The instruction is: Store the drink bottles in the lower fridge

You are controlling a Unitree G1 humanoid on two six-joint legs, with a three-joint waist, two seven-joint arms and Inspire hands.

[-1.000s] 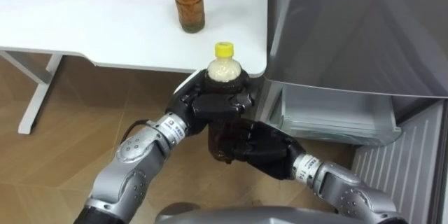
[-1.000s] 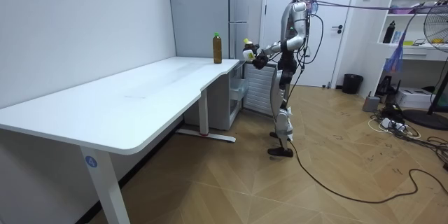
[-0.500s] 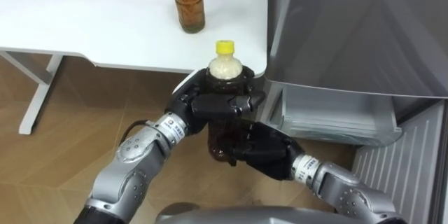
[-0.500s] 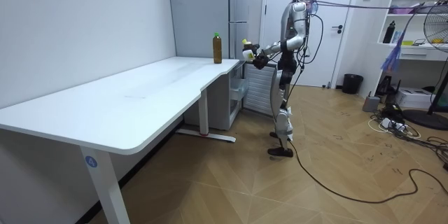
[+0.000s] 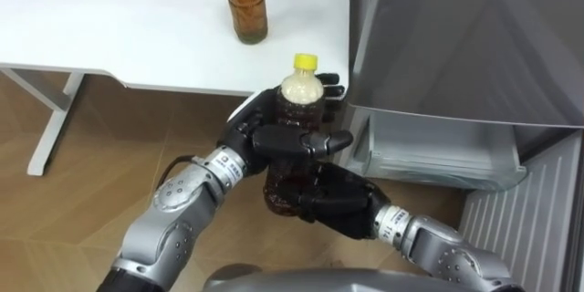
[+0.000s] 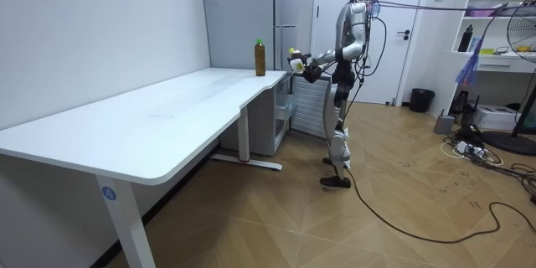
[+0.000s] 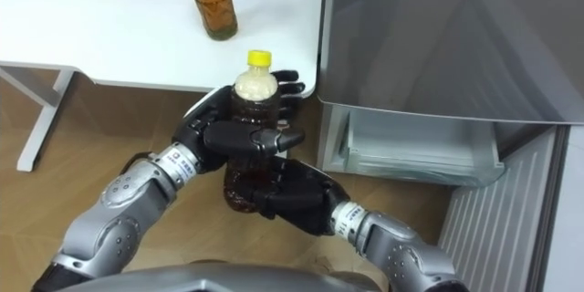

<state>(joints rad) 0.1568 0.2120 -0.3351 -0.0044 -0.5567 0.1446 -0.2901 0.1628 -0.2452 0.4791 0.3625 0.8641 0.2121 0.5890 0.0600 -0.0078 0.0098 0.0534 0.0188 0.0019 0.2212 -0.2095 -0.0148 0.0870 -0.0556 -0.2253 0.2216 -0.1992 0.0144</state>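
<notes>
Bottle [image 5: 299, 88] higher, nearer fridge [image 5: 456, 36] — middle hidden under left hand [image 5: 274, 139]

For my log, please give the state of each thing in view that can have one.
Held bottle: roughly upright, capped, off the table.
Left hand: partly open around its upper part.
Right hand: shut on its lower part.
Table bottle: upright, standing alone.
Lower fridge door: open.

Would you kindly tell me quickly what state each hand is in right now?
Left hand: partly open around the yellow-capped bottle, at its upper part.
Right hand: shut on the same bottle, lower down.
</notes>
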